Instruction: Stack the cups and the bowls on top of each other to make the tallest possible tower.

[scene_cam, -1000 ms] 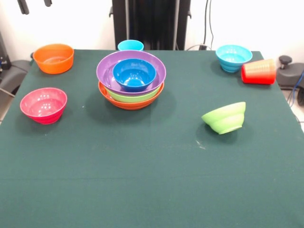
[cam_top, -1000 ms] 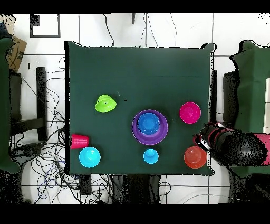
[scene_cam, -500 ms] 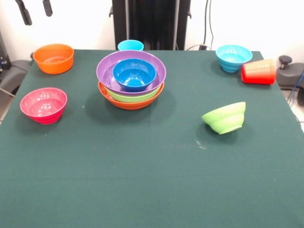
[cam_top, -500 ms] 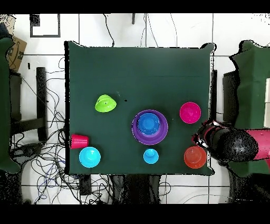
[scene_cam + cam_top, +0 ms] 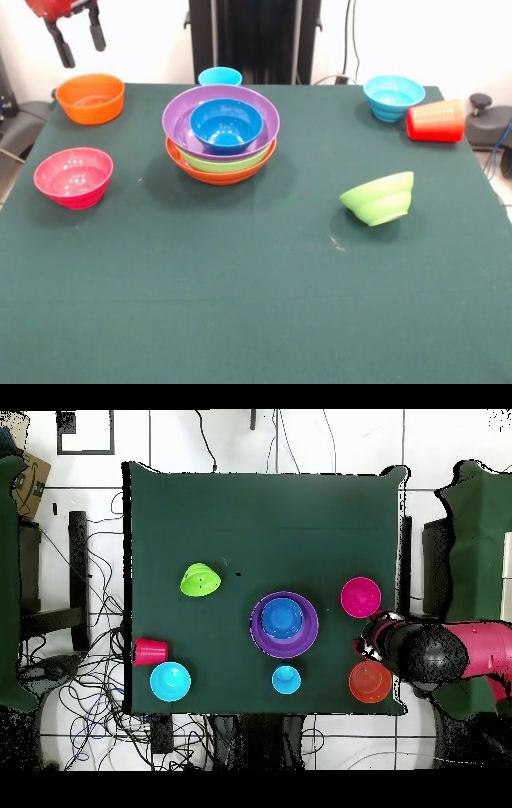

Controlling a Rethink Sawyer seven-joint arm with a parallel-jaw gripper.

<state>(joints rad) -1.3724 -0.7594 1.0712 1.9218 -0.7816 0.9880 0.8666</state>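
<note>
The tower (image 5: 222,136) (image 5: 284,624) is a nest of wide orange, lime green and purple bowls with a dark blue bowl (image 5: 226,125) inside. My gripper (image 5: 78,46) (image 5: 368,647) hangs open above the small orange bowl (image 5: 90,98) (image 5: 369,682), holding nothing. A magenta bowl (image 5: 74,177) (image 5: 360,597) sits upright in front of it. A small lime green bowl (image 5: 378,198) (image 5: 200,580) lies tilted on its side. The light blue bowl (image 5: 393,97) (image 5: 170,681) stands by the red cup (image 5: 435,122) (image 5: 150,651), which lies on its side. The light blue cup (image 5: 220,77) (image 5: 285,679) stands behind the tower.
The dark green table (image 5: 256,304) (image 5: 260,524) ends just beyond the red cup and the orange bowl. Cables and black stands (image 5: 78,574) surround the table.
My gripper has come down and moved inward over the table edge, from the top corner toward the small orange bowl. The bowls and cups have not moved.
</note>
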